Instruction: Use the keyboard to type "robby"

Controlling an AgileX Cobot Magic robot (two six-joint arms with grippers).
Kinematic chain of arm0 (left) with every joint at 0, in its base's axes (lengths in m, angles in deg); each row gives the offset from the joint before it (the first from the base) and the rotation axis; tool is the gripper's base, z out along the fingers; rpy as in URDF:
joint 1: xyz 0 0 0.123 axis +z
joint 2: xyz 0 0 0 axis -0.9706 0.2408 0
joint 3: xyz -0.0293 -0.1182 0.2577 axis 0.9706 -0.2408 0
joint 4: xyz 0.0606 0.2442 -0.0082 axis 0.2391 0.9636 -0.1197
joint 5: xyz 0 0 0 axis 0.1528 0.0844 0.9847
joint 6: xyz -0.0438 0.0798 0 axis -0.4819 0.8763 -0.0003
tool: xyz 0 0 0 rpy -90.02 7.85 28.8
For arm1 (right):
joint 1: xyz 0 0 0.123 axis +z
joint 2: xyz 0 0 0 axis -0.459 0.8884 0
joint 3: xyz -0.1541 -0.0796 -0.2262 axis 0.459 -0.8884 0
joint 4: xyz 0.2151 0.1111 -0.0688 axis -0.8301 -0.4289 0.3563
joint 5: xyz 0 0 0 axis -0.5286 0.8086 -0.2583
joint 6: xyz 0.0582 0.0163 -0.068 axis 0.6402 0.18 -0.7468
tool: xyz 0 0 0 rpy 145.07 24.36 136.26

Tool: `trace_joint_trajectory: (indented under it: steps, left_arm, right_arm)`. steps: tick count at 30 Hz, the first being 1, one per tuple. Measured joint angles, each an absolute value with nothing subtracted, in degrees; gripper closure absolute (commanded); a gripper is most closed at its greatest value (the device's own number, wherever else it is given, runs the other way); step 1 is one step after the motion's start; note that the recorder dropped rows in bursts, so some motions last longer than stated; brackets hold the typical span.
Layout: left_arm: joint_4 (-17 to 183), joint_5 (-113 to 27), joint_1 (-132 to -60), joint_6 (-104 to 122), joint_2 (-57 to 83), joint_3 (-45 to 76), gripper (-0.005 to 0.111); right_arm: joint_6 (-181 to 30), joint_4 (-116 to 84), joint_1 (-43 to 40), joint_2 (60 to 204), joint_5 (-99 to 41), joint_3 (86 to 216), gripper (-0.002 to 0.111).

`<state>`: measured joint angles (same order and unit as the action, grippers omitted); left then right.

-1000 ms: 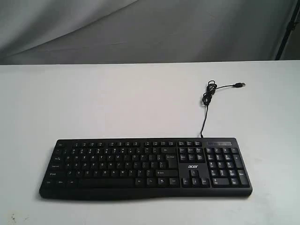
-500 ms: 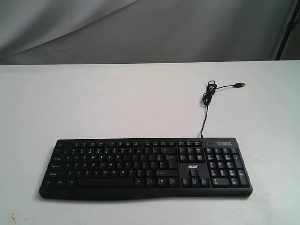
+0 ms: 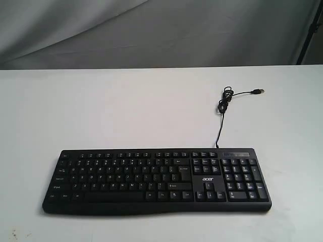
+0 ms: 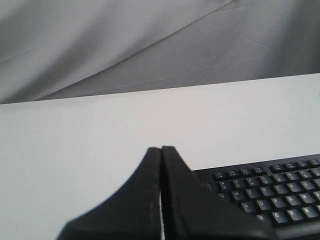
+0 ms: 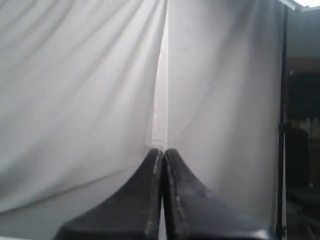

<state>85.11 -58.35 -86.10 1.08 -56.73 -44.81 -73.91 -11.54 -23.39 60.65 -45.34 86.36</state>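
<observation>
The black keyboard [image 3: 156, 180] with its number pad and white "acer" logo lies near the front of the white table [image 3: 126, 111]. Its thin cable [image 3: 221, 118] runs back to a loose coil and a USB plug [image 3: 258, 92]. Neither arm shows in the exterior view. In the left wrist view my left gripper [image 4: 161, 149] is shut with nothing in it, and the keyboard's [image 4: 270, 195] left end sits just beyond it to one side. My right gripper [image 5: 163, 151] is shut and empty, facing only a white curtain [image 5: 100, 90]; no keyboard appears in that view.
A grey draped cloth [image 3: 161, 30] hangs behind the table's back edge. A dark pole [image 3: 309, 35] stands at the far right in the exterior view, and a dark stand [image 5: 282, 125] shows in the right wrist view.
</observation>
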Motion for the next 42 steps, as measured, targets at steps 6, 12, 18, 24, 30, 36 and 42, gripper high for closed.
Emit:
trace_joint_trajectory:
  steps: [6, 12, 18, 24, 30, 36, 42]
  left_arm:
    - [85.1, -58.4, -86.1, 1.1, -56.7, -44.8, 0.107]
    - [85.1, -58.4, -86.1, 1.1, -56.7, -44.8, 0.107]
    - [85.1, -58.4, -86.1, 1.1, -56.7, -44.8, 0.107]
    - [85.1, -58.4, -86.1, 1.1, -56.7, -44.8, 0.107]
    - [85.1, -58.4, -86.1, 1.1, -56.7, -44.8, 0.107]
    - [85.1, -58.4, -86.1, 1.1, -56.7, -44.8, 0.107]
    - [85.1, -58.4, -86.1, 1.1, -56.7, -44.8, 0.107]
  right_arm:
    - [-55.3, -11.5, -23.4, 60.6, -63.5, 86.4, 0.108]
    - [-38.1, -9.9, -23.4, 67.8, -51.2, 97.9, 0.108]
    - [-20.3, 18.0, -23.4, 89.9, -48.6, 115.7, 0.108]
    - [24.5, 71.4, -23.4, 115.4, -65.4, 138.6, 0.108]
    - [30.9, 82.3, -23.4, 138.5, -87.2, 154.1, 0.108]
    - [22.6, 83.9, -23.3, 148.5, -84.4, 155.3, 0.108]
    - [16.7, 84.1, -17.3, 155.4, -74.7, 155.3, 0.108]
